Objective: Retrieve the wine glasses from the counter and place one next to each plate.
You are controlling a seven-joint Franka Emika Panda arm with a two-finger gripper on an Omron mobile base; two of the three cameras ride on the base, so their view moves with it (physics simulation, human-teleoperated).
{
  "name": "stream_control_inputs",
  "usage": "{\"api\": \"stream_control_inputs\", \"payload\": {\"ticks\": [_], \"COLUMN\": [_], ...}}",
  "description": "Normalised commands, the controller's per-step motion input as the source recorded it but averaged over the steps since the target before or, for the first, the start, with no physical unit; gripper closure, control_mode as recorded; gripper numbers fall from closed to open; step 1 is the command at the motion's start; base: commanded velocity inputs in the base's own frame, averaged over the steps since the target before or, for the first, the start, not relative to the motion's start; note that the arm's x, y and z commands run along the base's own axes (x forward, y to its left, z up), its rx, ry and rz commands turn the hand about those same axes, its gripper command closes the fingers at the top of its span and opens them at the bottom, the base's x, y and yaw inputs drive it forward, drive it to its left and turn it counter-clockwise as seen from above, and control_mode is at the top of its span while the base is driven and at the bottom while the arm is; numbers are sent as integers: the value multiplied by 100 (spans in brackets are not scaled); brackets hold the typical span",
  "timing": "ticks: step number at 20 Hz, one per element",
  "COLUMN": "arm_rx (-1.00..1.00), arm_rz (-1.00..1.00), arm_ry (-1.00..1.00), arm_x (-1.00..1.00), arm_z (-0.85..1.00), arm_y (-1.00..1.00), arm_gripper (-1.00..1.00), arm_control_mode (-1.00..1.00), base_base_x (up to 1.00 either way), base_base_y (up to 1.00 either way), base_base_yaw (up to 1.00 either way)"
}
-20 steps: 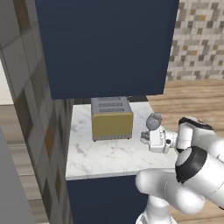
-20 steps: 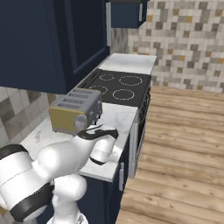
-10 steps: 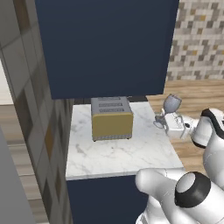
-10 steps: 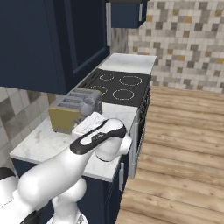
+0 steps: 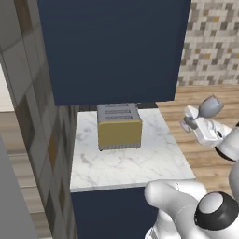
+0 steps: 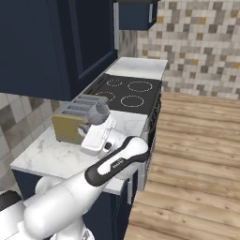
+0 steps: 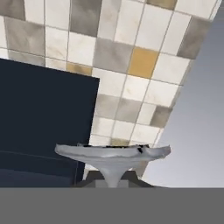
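Hand (image 5: 190, 122) has carried the smoky-grey stemmed wine glass (image 5: 211, 107) off the counter (image 5: 126, 158).

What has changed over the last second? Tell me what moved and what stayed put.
The gripper, shut on the smoky-grey stemmed wine glass, has lifted it off the white marble counter and swung it rightward, past the counter's edge, above the wooden floor. The yellow toaster stayed where it was on the counter; the cameras did not move.
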Motion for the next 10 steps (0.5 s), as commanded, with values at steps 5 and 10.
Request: {"api": "stream_control_inputs", "payload": {"ticks": [5, 10], "arm_rx": [-10, -2], "arm_rz": [0, 0], "arm_ry": [-61, -36], "arm_x": [-93, -47], "arm_z": [41, 49], "arm_y": [23, 1], "arm_gripper": [100, 100], "arm_control_mode": [-100, -100], "base_base_x": [0, 0], "base_base_y": [0, 0], "base_base_yaw": [0, 0]}}
